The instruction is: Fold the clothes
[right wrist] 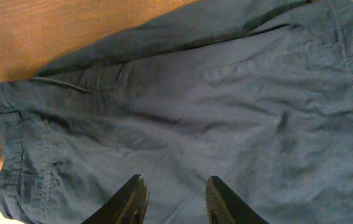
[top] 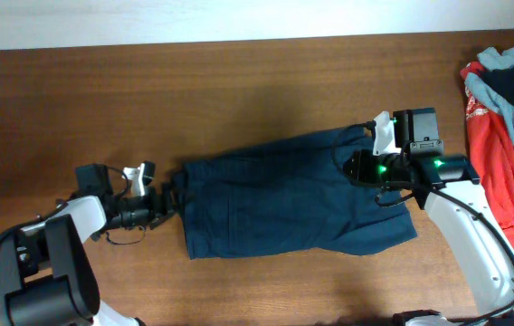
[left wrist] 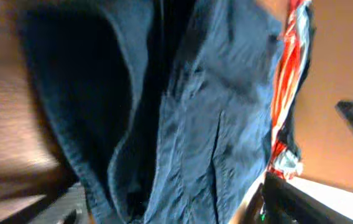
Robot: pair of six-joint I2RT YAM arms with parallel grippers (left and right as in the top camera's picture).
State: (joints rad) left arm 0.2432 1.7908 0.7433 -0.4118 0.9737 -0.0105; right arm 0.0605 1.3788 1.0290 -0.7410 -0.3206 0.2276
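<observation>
Two tools are sitting at the navy clothes lying spread mid-worktop, the right tool hovering partly open above them, the left tool touching the waistband, grip impossible to tell.

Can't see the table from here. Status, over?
Right gripper open, fingers above the shorts. Left gripper at the shorts' waistband edge, grip unclear. Shorts spread on the table. Clothes pile far right, not in the way.
</observation>
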